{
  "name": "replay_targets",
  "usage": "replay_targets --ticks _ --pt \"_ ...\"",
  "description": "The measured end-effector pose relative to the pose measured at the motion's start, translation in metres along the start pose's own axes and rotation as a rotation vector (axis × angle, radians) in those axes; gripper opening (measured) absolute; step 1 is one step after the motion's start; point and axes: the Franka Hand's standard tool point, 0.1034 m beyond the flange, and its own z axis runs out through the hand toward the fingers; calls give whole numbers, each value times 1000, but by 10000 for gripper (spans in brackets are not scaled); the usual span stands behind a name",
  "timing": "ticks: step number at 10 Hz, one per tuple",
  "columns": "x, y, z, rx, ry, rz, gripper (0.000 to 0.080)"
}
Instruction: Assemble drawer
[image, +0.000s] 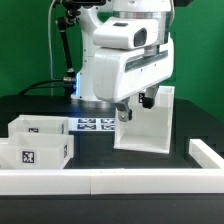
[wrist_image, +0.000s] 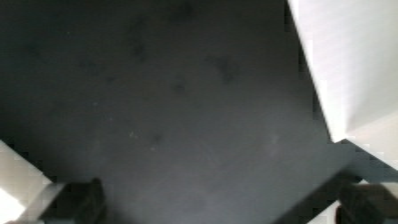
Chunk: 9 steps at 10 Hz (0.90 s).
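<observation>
The tall white drawer casing (image: 150, 122) stands upright on the black table, on the exterior view's right. Two shallow white trays with square tags sit on the left, one further back (image: 40, 127) and one nearer (image: 35, 153). My gripper (image: 128, 112) hangs in front of the casing's upper part, overlapping it in view. In the wrist view the gripper (wrist_image: 217, 205) is open, with dark fingertips (wrist_image: 71, 200) wide apart and only bare table between them. The casing's white wall (wrist_image: 347, 60) runs along one side of that view. A white sliver (wrist_image: 15, 175) shows at the opposite edge.
The marker board (image: 95, 124) lies flat on the table behind the gripper, between the trays and the casing. A long low white rail (image: 110, 181) borders the table's front and turns up the exterior view's right side (image: 206, 155).
</observation>
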Motion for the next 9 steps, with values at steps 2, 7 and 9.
replay_targets --ticks 2,7,9 --pt "1 0 0 6 7 11 649" --pt "1 -7 2 8 4 125 649" --pt "8 -15 2 10 1 380 649"
